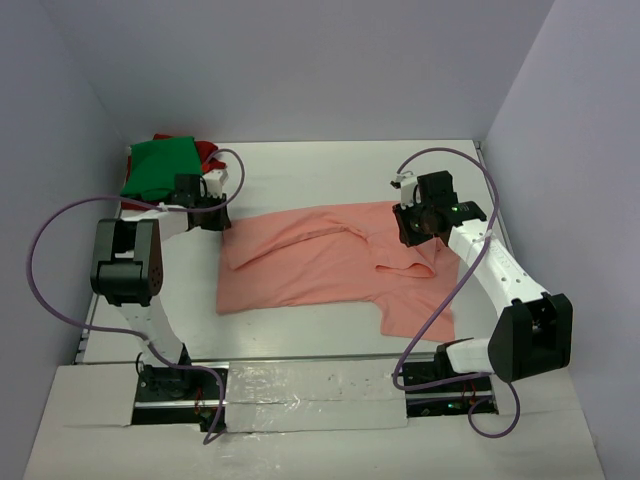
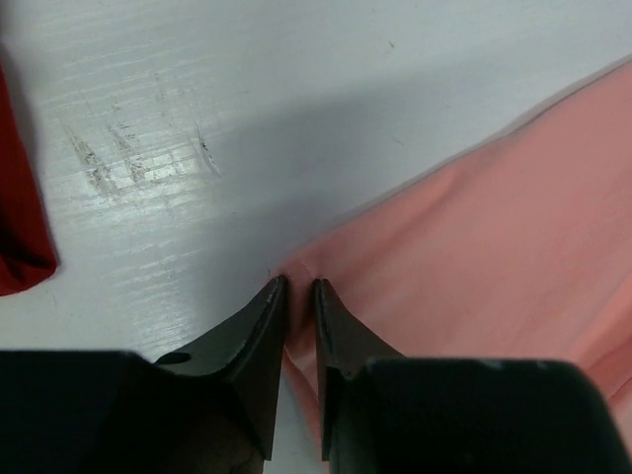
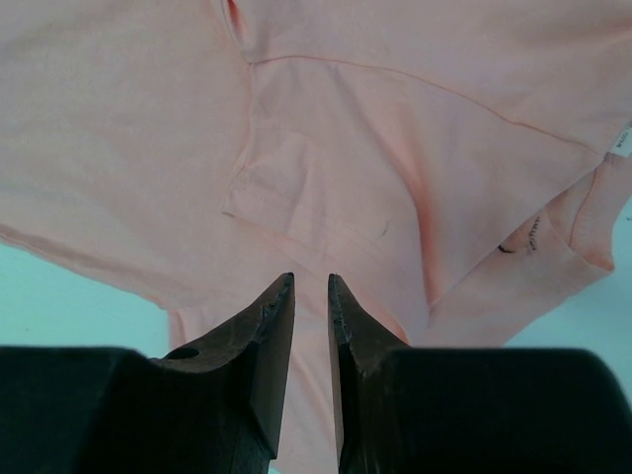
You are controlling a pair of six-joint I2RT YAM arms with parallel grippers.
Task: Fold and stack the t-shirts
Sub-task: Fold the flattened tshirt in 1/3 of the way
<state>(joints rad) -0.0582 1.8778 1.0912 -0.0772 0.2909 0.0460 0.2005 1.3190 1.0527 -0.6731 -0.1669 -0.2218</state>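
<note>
A: Your left gripper [image 2: 299, 286] sits at the pink shirt's [image 1: 320, 265] corner, jaws a slit. Is it holding?
B: You can't tell. Your right gripper [image 3: 311, 281] is the same, over the shirt's right end. It lies mid table [image 1: 300, 170]; pinch firmly and lift both together.

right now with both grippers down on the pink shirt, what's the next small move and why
Probably finish closing both grippers on the cloth before any lift. The left gripper sits at the far left corner of the salmon-pink t-shirt and the right gripper on its far right part. Both have narrow jaws with cloth in the gap, but whether either pinch is firm I cannot tell.
</note>
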